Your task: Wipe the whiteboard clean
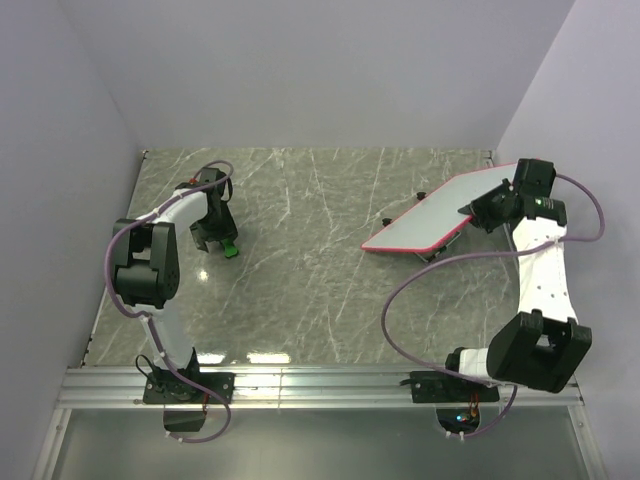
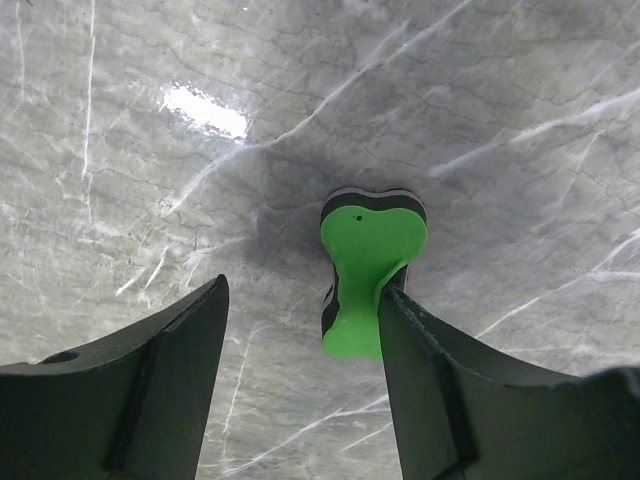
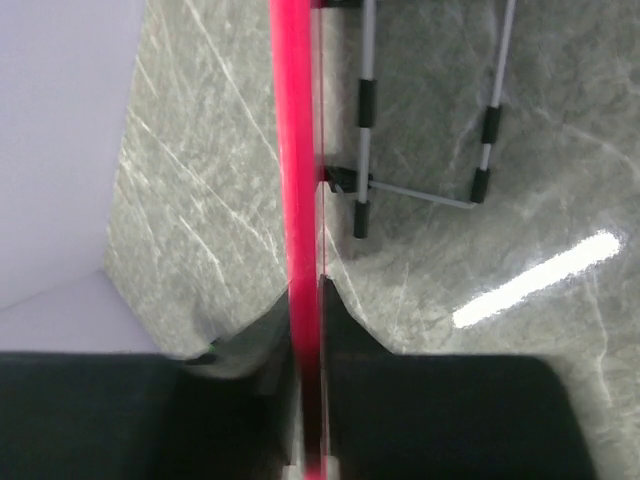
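Whiteboard (image 1: 440,215) is at the far right of the table (image 1: 320,290), tilted, white face up w/ its red-pink rim toward the middle. No marks visible on the face from the top view. The right gripper (image 1: 478,212) has it by the right-hand edge. In the right wrist view the board runs edge-on as a red strip (image 3: 296,150) straight down between the two fingers, jaws closed tight on it, one finger each side. A thin wire stand (image 3: 420,195) is fixed to the underside of the board.

Left gripper (image 1: 212,240) is well apart, at the far left of the table, pointing down. Jaws wide open, holding nothing. A small green block (image 2: 368,265) sits between the fingers, touching the finger at the pic's right, w/ a clear gap to the other finger. Can't tell if that finger presses on it.
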`<state>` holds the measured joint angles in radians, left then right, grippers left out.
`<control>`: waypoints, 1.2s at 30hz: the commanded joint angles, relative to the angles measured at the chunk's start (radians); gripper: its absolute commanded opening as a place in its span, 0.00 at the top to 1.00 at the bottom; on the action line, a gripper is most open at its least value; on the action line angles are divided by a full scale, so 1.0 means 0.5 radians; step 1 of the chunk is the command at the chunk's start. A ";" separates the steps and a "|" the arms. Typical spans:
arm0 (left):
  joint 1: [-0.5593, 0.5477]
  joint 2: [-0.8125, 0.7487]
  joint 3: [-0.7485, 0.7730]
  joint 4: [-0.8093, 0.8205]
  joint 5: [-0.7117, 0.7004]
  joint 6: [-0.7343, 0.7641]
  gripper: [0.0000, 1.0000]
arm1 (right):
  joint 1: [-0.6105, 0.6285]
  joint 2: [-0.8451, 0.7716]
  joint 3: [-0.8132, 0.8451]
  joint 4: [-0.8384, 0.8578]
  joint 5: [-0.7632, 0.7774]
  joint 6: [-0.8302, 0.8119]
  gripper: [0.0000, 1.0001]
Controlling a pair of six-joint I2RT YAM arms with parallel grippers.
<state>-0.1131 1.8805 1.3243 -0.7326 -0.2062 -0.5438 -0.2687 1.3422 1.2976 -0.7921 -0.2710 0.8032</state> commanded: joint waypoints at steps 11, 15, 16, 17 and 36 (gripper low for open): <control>-0.090 0.040 -0.025 -0.106 -0.097 -0.133 0.32 | -0.006 -0.331 -0.264 -0.075 0.033 0.010 0.30; -0.120 0.025 -0.001 -0.161 -0.112 -0.161 0.32 | 0.004 -0.362 -0.150 -0.210 0.122 0.013 0.27; -0.120 0.019 0.005 -0.188 -0.121 -0.164 0.32 | 0.004 -0.371 -0.129 -0.250 0.158 0.020 0.24; -0.124 0.010 0.017 -0.197 -0.124 -0.167 0.32 | 0.004 -0.383 -0.104 -0.323 0.222 0.032 0.23; -0.243 -0.178 0.618 -0.648 -0.100 -0.293 0.01 | 0.071 -0.561 0.617 -0.680 0.552 0.081 0.11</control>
<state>-0.2047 1.8614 1.5032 -1.0130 -0.2840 -0.6781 -0.2504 1.0679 1.5501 -1.1488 0.0113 0.8474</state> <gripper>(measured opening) 0.993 0.895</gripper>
